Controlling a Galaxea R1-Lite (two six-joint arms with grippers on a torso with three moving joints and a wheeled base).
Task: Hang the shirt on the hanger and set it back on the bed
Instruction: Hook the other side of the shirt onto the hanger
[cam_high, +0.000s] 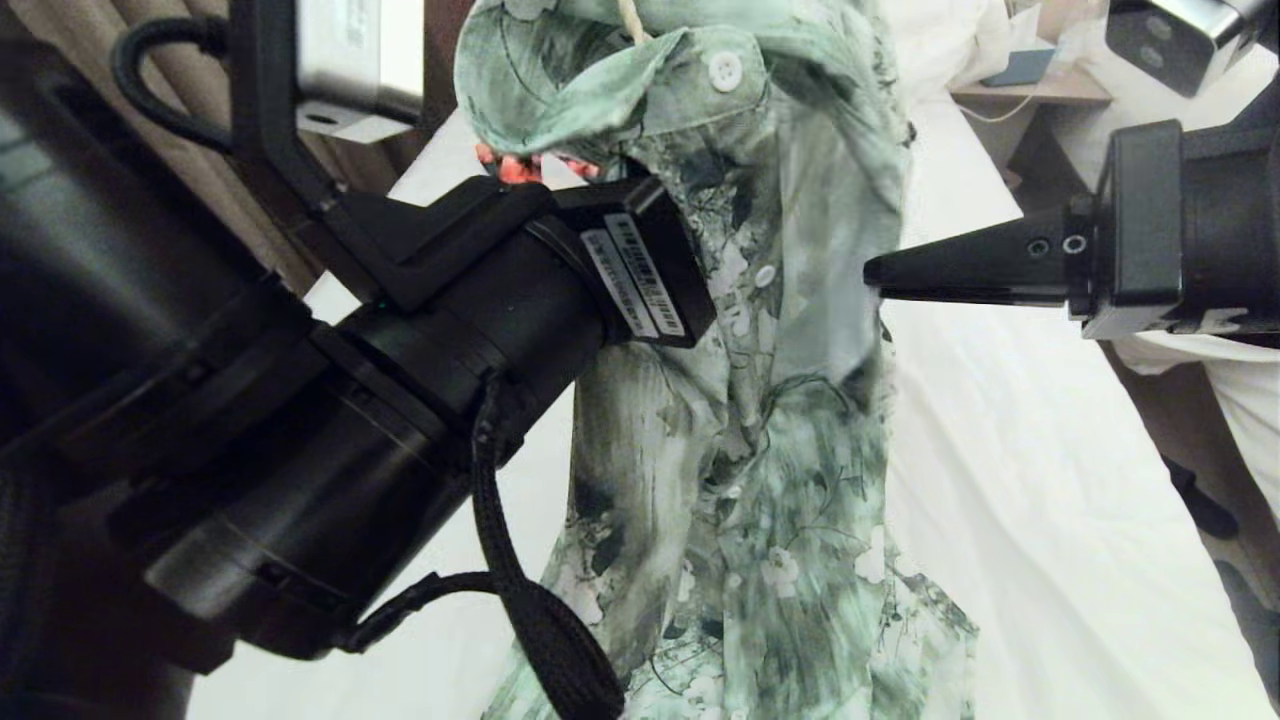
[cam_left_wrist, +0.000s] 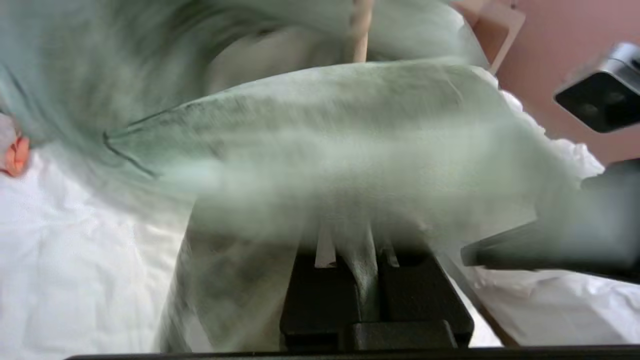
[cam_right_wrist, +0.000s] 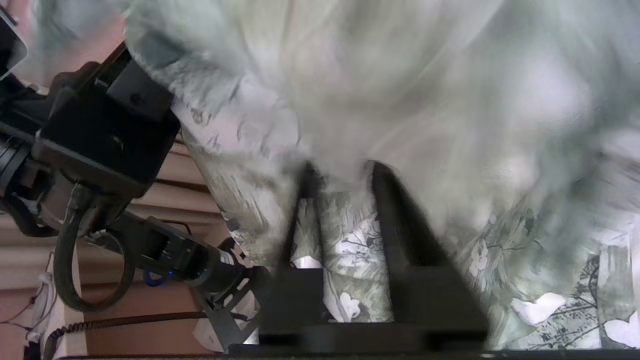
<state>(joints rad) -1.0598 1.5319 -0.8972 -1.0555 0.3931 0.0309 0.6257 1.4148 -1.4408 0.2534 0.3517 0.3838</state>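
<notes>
item: the shirt (cam_high: 740, 420) — hung lifted above the bed (cam_high: 1050, 500), collar uppermost, hem trailing down toward the sheet.

the hanger (cam_high: 632, 20) — only a slim cream stem showed, rising out of the collar; the rest lay hidden inside the shirt.

left pincer (cam_left_wrist: 357, 260) — at the shirt just under the collar, clamped tight on a fold of cloth, presumably so the garment hung free and its weight was carried.

right pincer (cam_right_wrist: 340, 200) — at the shirt's far edge from the left pincer, fingers slightly parted with fabric lying between them; whether they gripped it could not be told — likely placed to tug the front straight over the hanger.

orange patterned cloth (cam_high: 515, 165) — on the bed behind the collar.
</notes>
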